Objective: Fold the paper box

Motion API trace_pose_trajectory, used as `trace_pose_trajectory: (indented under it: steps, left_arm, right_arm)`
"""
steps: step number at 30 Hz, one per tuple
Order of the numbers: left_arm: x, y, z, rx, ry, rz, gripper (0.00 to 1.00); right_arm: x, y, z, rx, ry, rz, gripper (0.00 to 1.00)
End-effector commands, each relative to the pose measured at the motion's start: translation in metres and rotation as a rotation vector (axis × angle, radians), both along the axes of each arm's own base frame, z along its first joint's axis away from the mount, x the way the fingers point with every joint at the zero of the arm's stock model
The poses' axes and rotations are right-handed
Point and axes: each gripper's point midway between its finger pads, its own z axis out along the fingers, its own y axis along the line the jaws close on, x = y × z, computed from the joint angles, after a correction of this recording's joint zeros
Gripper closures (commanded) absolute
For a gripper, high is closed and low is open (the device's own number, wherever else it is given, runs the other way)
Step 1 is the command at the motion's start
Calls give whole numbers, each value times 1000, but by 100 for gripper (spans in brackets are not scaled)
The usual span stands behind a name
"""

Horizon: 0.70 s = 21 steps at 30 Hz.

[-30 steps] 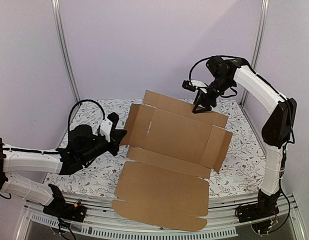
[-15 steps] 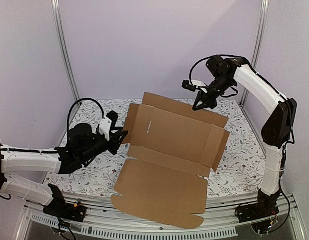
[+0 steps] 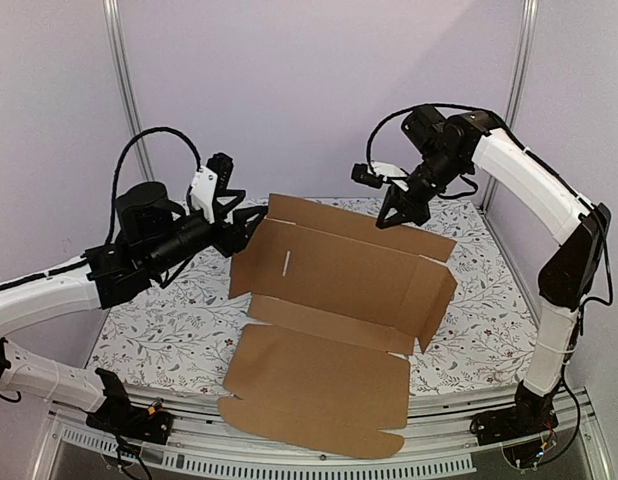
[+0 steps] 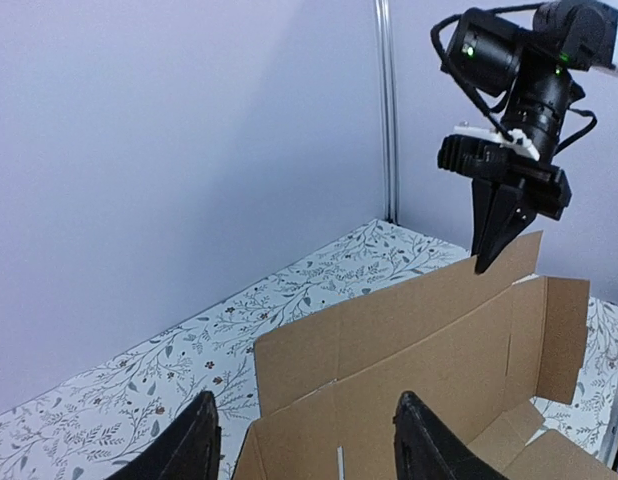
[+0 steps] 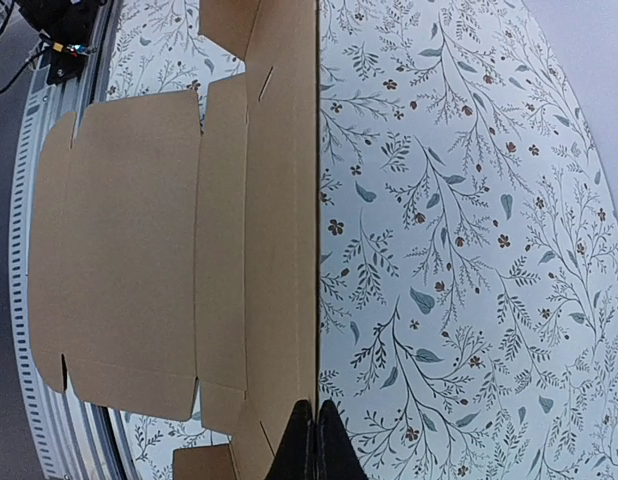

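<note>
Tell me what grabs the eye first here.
The paper box, a big brown die-cut cardboard sheet, sprawls half-folded across the middle of the floral table, its front panel hanging over the near edge. The right end effector is shut on the top edge of the raised rear wall. The left end effector hovers open just off the box's left flap.

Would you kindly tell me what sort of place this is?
Most likely a robotics lab work cell, not a home: plain walls framed by aluminium posts, a floral-clothed table, and a left arm and right arm on a metal rail.
</note>
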Motion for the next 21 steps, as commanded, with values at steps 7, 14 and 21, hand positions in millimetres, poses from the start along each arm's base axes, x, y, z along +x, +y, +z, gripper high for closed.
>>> trace_pose_trajectory:
  steps: [7, 14, 21]
  left_arm:
    - [27, -44, -59, 373, 82, -78, 46]
    - [29, -58, -44, 318, 48, -112, 65]
    - [19, -55, -35, 386, 47, -152, 53]
  right_arm:
    - [-15, -2, 19, 60, -32, -43, 100]
    - [-25, -7, 24, 74, -48, -46, 100]
    - [-29, -10, 23, 73, -41, -46, 100]
